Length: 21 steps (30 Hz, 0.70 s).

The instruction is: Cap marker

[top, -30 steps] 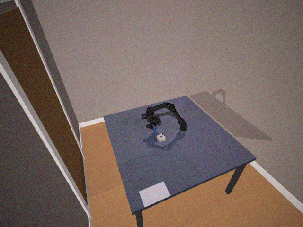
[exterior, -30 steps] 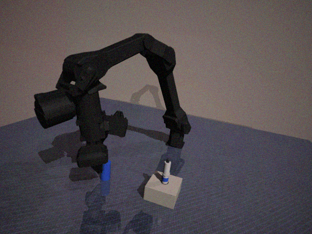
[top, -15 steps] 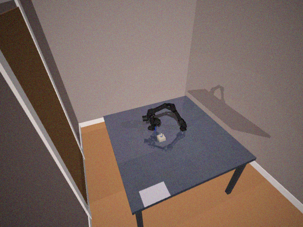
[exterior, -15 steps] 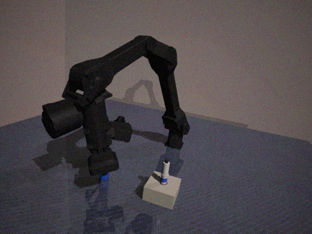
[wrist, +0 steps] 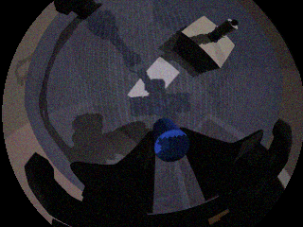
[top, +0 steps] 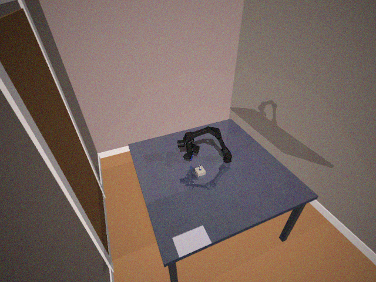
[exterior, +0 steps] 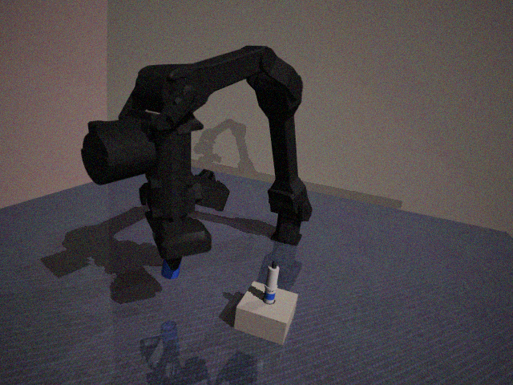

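My gripper (exterior: 170,265) (top: 188,157) (wrist: 166,133) is shut on the blue cap (exterior: 169,269) (wrist: 170,143) and holds it upright, lifted above the table. Only the cap's lower end sticks out below the fingers in the exterior view. The white marker (exterior: 272,283) (top: 200,167) (wrist: 222,29) with a blue band stands upright in the beige holder block (exterior: 264,318) (top: 200,174) (wrist: 213,49). The block is to the right of the gripper in the exterior view, and the cap hangs well apart from the marker.
The blue table (top: 242,194) stands in a room corner. A white paper sheet (top: 191,241) lies near the table's front left corner. The arm's base (exterior: 286,232) stands just behind the holder block. A brown shelf panel (top: 45,121) is at the left.
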Each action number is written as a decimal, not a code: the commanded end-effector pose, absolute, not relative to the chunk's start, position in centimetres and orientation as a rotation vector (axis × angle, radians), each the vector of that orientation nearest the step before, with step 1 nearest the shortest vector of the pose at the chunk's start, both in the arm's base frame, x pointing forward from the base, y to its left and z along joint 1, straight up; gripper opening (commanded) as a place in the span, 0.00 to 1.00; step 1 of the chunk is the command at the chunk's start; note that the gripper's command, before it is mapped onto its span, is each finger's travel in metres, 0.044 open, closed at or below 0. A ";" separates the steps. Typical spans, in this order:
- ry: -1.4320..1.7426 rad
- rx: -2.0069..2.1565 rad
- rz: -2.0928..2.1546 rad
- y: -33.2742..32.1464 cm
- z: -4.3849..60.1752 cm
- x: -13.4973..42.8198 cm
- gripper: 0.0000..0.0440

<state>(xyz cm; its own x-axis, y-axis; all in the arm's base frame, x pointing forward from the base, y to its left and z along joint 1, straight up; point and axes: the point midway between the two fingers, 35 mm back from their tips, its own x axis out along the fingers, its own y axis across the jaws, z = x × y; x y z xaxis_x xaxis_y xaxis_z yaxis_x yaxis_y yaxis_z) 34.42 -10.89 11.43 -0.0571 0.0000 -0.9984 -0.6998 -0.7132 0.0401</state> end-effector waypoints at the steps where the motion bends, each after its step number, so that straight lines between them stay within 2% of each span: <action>1: 0.721 -1.770 1.819 -9.9 12.8 34.9 0.11; 21: 0.587 -1.834 1.895 -0.9 16.8 34.2 0.03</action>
<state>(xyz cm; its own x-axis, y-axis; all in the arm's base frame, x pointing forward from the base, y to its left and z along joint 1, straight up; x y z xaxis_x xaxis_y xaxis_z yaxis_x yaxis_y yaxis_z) 34.45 -2.23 16.26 -0.0270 0.0099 -0.9996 -0.5931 -0.8051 0.0080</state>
